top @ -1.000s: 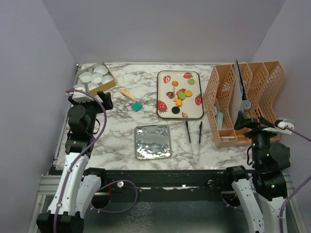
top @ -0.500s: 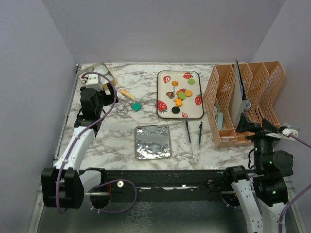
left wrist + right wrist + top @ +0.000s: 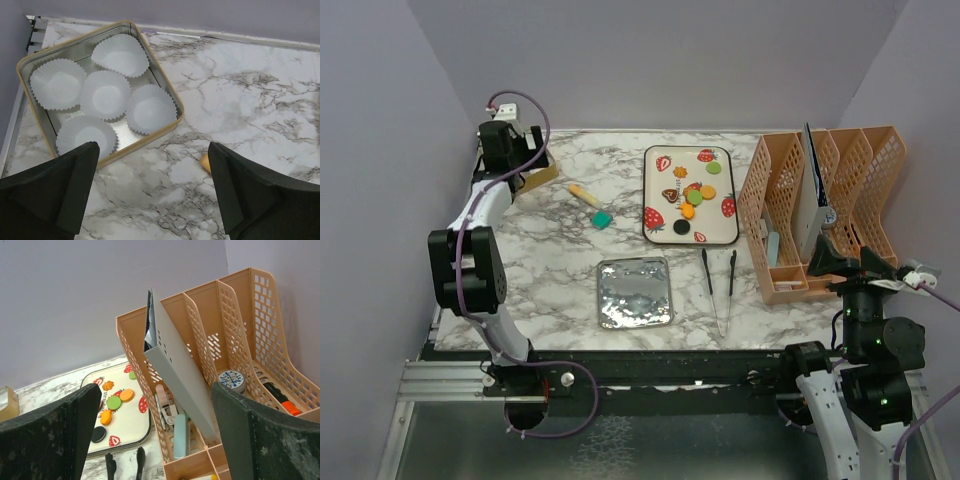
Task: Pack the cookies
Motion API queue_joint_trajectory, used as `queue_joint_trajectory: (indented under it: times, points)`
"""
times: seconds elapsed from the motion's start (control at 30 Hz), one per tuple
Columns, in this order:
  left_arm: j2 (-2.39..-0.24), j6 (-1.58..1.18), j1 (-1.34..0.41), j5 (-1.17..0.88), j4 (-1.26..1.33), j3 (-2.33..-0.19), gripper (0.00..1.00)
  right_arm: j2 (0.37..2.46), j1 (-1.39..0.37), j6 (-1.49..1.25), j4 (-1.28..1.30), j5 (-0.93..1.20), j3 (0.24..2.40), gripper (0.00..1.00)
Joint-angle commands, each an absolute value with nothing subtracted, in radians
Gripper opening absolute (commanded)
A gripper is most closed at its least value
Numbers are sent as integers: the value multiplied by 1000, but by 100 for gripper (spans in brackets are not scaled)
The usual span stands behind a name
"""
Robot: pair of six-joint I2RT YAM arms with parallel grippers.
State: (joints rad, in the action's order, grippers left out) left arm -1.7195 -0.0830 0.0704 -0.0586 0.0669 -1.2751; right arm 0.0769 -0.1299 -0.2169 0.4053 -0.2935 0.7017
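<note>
The cookies (image 3: 688,197), small flat rounds in orange, green, black and brown, lie on a white tray (image 3: 720,232) with strawberry prints at the table's middle back. They also show in the right wrist view (image 3: 113,402). A gold-rimmed tin (image 3: 164,87) holding several white paper cups (image 3: 105,95) stands in the back left corner. My left gripper (image 3: 515,158) hangs open and empty just in front of the tin, its fingers (image 3: 55,195) wide apart. My right gripper (image 3: 828,258) is open and empty by the orange organizer, far from the tray.
An orange mesh file organizer (image 3: 820,200) with a grey folder stands at the right. Black tongs (image 3: 720,280) and a silver tin lid (image 3: 634,292) lie near the front. A yellow-handled spatula with a green head (image 3: 590,204) lies left of the tray.
My left arm has swung out to the back left corner and now hangs over the tin's edge. My right arm has drawn back slightly.
</note>
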Motion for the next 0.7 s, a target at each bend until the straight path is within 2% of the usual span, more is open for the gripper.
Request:
queue_joint_trajectory:
  times: [0.0,0.3,0.67]
  points:
    - [-1845,-20,107,-193,-91,-1444,99,68,-137,-224,402,-307,695,100]
    - [-2029,69,121,-276,-207,-1590,99,84,-136,-224,408,-305,695,100]
    - [-2055,137,121,-244,-166,-1527,99,100,-137,-222,406,-296,695,100]
